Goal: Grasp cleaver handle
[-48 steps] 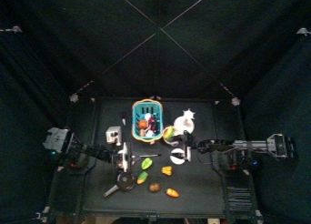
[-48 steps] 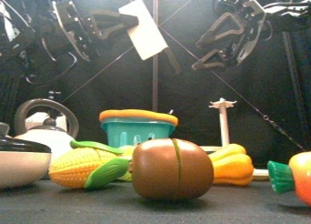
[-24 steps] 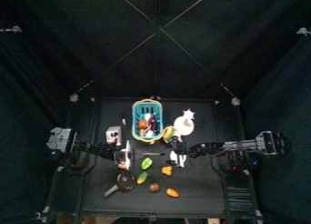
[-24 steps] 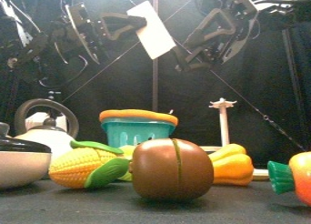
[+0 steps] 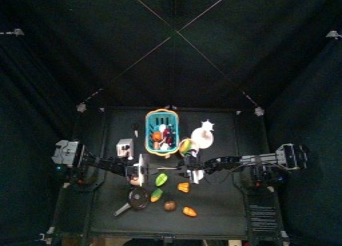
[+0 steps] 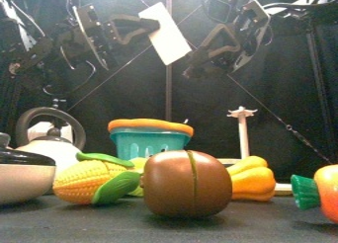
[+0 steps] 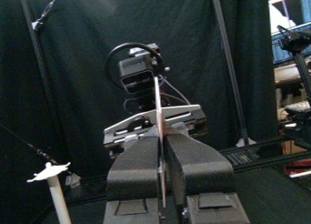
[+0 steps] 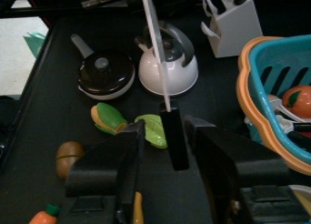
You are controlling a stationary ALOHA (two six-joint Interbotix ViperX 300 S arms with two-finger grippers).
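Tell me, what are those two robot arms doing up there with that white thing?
The left gripper holds a toy cleaver by its white blade, high above the table. The right gripper is right next to it, jaws open on either side of the dark handle, not yet closed on it. The toy food below is untouched.

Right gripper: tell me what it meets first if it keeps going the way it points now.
The right gripper points at the dark handle of the cleaver held up by the left gripper. Its wrist view shows the thin cleaver handle lined up between its jaws; depth is unclear.
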